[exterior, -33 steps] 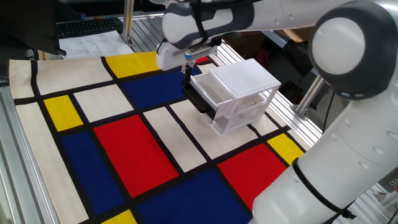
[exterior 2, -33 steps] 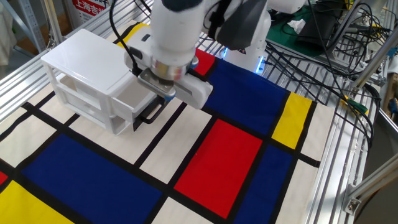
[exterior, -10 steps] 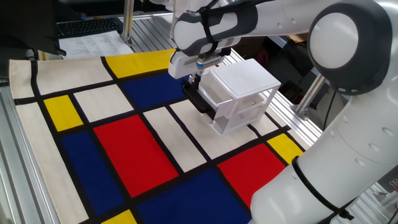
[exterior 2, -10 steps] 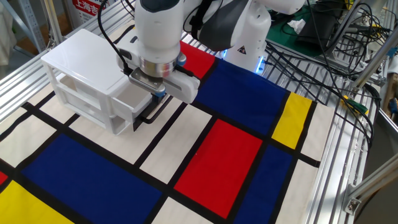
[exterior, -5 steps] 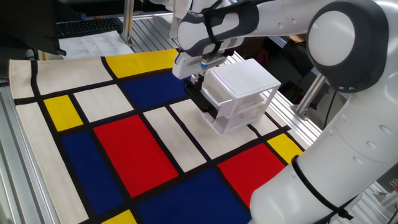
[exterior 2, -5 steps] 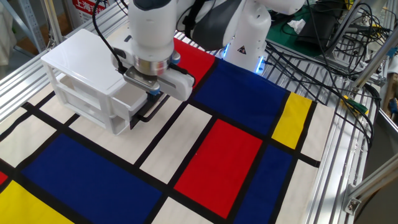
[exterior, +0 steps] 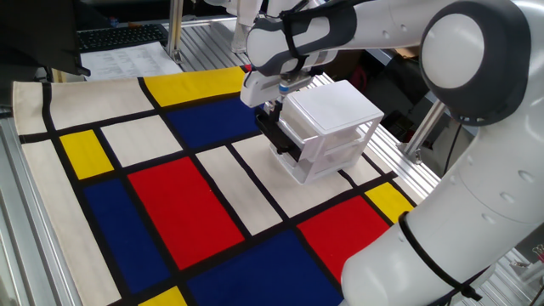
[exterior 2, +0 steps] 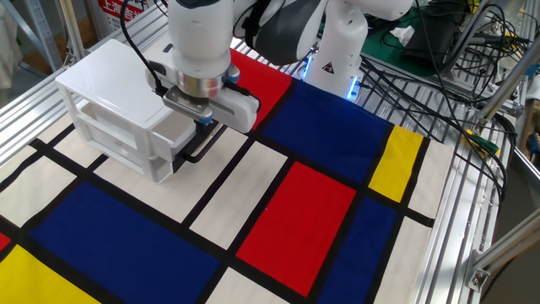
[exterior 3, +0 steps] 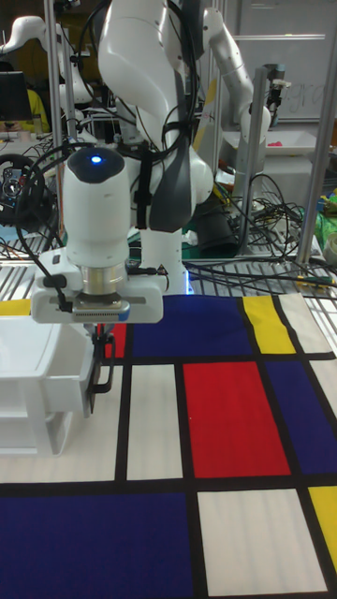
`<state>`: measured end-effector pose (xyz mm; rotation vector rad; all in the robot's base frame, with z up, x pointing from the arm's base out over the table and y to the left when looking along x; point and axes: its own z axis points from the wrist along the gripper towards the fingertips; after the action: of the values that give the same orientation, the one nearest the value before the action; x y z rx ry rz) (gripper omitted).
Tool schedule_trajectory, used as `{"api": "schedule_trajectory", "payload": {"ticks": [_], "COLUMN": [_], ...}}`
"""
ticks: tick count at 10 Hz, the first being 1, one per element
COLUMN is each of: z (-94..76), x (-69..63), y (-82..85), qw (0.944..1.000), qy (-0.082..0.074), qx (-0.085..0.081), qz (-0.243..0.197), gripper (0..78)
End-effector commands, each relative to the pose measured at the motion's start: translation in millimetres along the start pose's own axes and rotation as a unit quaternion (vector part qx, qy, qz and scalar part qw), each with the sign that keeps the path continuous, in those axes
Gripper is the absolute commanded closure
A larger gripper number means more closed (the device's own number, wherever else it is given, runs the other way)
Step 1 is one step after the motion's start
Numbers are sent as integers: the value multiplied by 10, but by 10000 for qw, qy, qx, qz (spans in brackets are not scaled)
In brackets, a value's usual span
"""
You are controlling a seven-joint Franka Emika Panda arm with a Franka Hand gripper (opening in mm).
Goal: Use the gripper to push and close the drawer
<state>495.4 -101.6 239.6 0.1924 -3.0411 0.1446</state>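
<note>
The small dark two-finger gripper (exterior 2: 205,123) hangs under the white boxy wrist of the white robot arm (exterior 3: 98,220), high at the front of the small white plastic cabinet (exterior: 331,109). In the other fixed view it sits left of centre in the upper half of the frame; in the tall fixed view (exterior 3: 100,360) it is at the left, about midway down. Its fingers are pressed together.

The shallow translucent-white drawer with the black front panel (exterior 2: 181,135) is the top one of the cabinet. It sticks out only a little from the cabinet body, and the gripper is right against its black front; I cannot tell for certain that they touch. In the one fixed view the black panel (exterior: 276,136) shows just left of the cabinet, in the upper middle of the frame.

The cabinet stands on a cloth of red, blue, yellow and white rectangles with black lines (exterior 2: 304,211), on a white patch near the upper left in the other fixed view.
</note>
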Motion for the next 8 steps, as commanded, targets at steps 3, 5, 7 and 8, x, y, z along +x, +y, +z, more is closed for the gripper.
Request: {"api": "schedule_trajectory", "payload": {"ticks": [3,5,7,8], "z": [0,-31,-122,-136], "x": [16,5,-13,-13], "y": [-105,-48,125,153], "qw": [10000,9999,9999,9998], "qy": [-22,-30,11,12], "qx": [-7,-120,-91,-88], "qz": [-29,18,145,153], "gripper": [776,776,776,776]}}
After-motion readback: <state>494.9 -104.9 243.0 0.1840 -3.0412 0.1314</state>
